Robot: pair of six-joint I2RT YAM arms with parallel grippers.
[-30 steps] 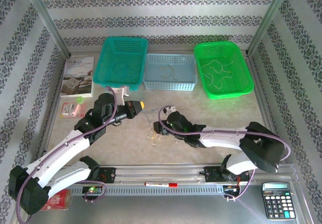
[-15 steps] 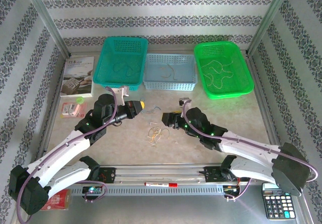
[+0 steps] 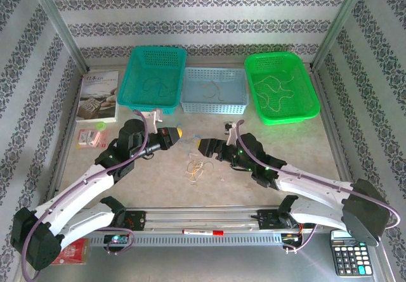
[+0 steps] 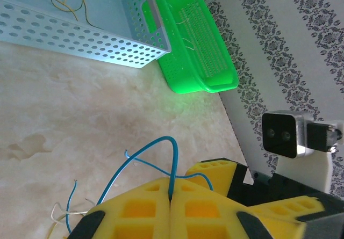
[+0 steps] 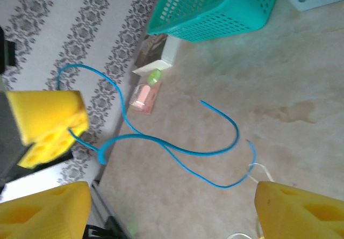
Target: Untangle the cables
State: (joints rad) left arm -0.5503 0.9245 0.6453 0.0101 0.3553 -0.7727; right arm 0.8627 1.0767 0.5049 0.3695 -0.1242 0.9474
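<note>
My left gripper [image 4: 171, 196] is shut on a pale blue cable [image 4: 159, 142], which arcs out of its yellow pads and hangs down toward the table. In the top view the left gripper [image 3: 179, 132] is raised left of centre, and my right gripper [image 3: 208, 147] faces it from the right. The right gripper [image 5: 172, 212] is open; the blue cable [image 5: 180, 151] loops in the air beyond its fingers [image 5: 45, 212], untouched by them. A small tangle of whitish and yellowish cables [image 3: 197, 167] lies on the table below both grippers.
Three baskets stand in a row at the back: teal [image 3: 135, 90], pale blue [image 3: 214, 108] and green [image 3: 304, 108], each with loose strands inside. A book [image 3: 98, 95] and a pink packet [image 3: 91, 137] lie at the left. A calculator [image 3: 347, 251] sits front right.
The right gripper lifted off the tangle, opened wide and swung up and back toward the left gripper. The left gripper kept still with the blue cable.
</note>
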